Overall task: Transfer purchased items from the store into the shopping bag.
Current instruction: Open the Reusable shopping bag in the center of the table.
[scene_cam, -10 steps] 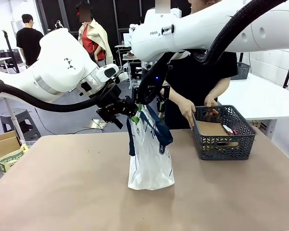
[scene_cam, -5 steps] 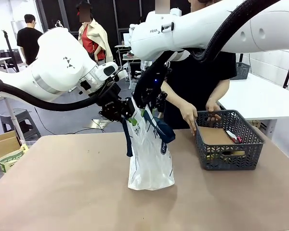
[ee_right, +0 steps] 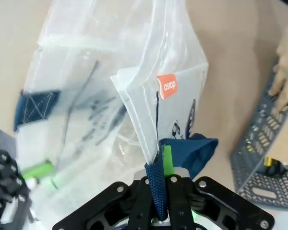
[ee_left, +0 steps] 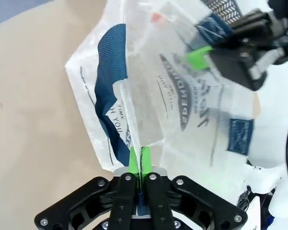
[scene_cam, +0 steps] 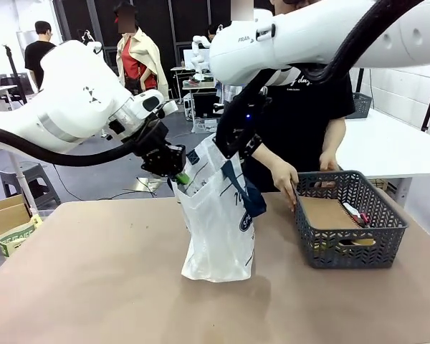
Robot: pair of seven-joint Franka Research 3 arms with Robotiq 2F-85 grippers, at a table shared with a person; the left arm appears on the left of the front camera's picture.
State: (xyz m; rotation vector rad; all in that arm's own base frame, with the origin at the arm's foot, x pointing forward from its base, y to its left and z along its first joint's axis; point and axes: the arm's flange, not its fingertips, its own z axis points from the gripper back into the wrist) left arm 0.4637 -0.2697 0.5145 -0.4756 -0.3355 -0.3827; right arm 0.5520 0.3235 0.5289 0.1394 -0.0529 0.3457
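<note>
My left fingers (ee_left: 133, 162) were clenched on one rim of the shopping bag (scene_cam: 218, 222) and my right fingers (ee_right: 167, 160) on its navy strap (ee_right: 201, 148) at the opposite rim, holding the mouth apart while the bag stood on the surface (scene_cam: 93, 272). Near it on my right sat the store (scene_cam: 351, 247) with the purchased items (scene_cam: 328, 213) inside, a person's hand (scene_cam: 287, 178) at its near corner.
</note>
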